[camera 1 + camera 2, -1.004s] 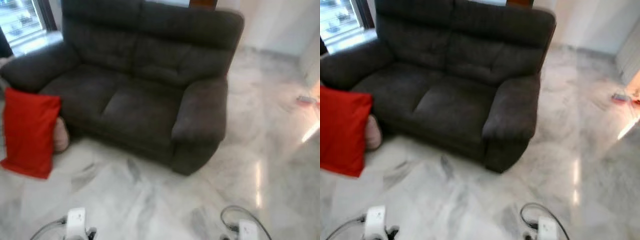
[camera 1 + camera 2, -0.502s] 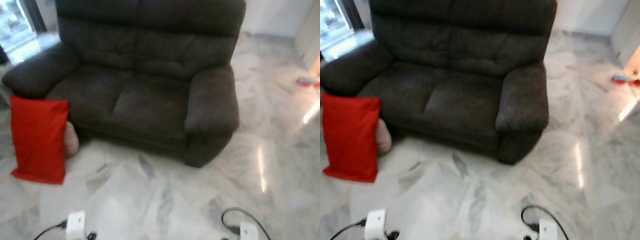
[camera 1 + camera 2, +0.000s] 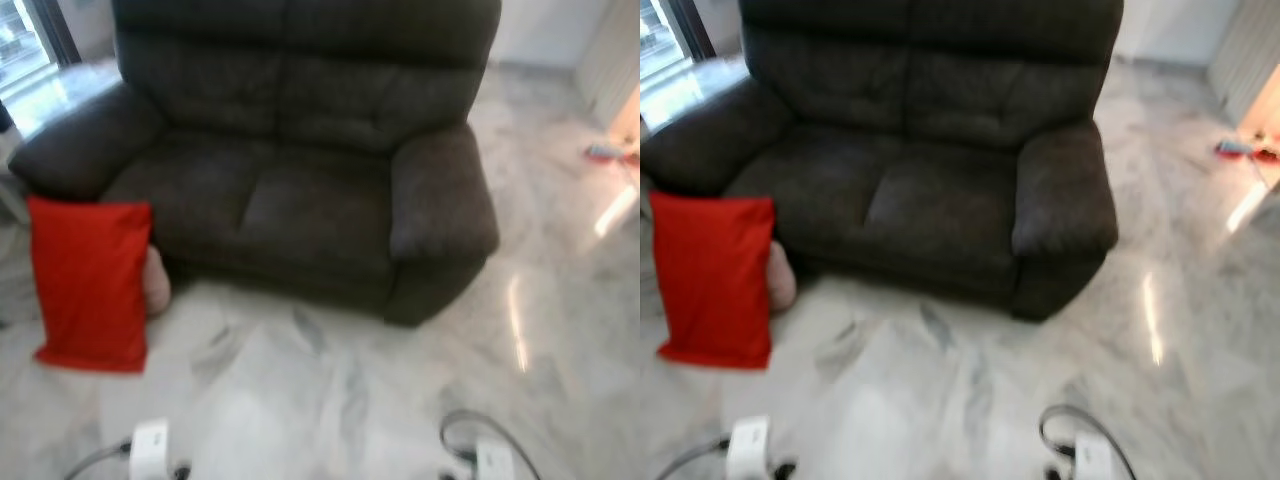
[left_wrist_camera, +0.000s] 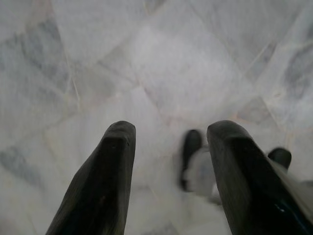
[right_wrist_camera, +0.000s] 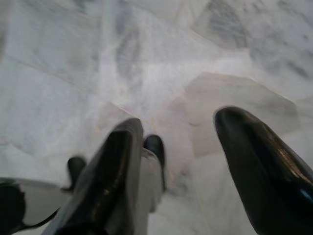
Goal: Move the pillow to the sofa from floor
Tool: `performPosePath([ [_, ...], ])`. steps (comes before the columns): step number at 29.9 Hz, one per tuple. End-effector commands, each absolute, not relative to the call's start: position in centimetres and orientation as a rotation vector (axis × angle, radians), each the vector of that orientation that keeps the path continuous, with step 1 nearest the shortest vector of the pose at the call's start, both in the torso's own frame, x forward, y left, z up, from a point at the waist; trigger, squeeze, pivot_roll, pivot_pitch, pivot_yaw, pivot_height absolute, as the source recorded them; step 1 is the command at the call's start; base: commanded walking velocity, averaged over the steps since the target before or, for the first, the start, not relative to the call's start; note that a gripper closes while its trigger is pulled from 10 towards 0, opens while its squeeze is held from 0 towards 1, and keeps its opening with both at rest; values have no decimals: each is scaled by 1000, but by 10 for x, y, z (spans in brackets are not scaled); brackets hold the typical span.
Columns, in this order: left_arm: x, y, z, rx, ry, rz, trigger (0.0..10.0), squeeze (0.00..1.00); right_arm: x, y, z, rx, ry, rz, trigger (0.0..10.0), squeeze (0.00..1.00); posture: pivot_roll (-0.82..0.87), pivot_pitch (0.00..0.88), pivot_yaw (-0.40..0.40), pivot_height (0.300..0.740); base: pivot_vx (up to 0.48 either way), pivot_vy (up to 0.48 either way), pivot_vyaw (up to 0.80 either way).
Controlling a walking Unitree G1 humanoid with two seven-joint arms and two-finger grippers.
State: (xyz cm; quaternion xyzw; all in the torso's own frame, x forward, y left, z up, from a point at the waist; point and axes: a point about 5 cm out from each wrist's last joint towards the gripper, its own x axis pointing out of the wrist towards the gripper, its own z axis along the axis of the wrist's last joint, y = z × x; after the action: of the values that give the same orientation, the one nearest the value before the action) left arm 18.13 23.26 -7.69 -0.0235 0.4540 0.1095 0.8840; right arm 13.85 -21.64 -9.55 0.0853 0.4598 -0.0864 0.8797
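Head views blurred — pale object [image 3: 157, 283] behind the red pillow [image 3: 92, 283] mostly hidden, unidentifiable; sofa [image 3: 300, 150] top cut by the frame edge.

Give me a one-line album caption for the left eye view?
A red pillow stands on the marble floor, leaning against the dark sofa.

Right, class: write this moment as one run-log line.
pillow: red, upright on floor against sofa | left gripper: open, empty | right gripper: open, empty
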Motion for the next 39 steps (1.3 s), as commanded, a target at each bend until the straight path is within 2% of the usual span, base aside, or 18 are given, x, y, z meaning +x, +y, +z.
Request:
performPosePath([
  [1, 179, 239, -76, -41, 948, 243, 10000, 0, 142, -214, -94, 188, 941, -184, 10000, 0, -20, 26, -33, 740, 0, 375, 0],
  [39, 180, 238, -76, -49, 944, 240, 10000, 0, 143, -214, -94, 189, 935, -175, 10000, 0, -19, 46, -40, 740, 0, 375, 0],
])
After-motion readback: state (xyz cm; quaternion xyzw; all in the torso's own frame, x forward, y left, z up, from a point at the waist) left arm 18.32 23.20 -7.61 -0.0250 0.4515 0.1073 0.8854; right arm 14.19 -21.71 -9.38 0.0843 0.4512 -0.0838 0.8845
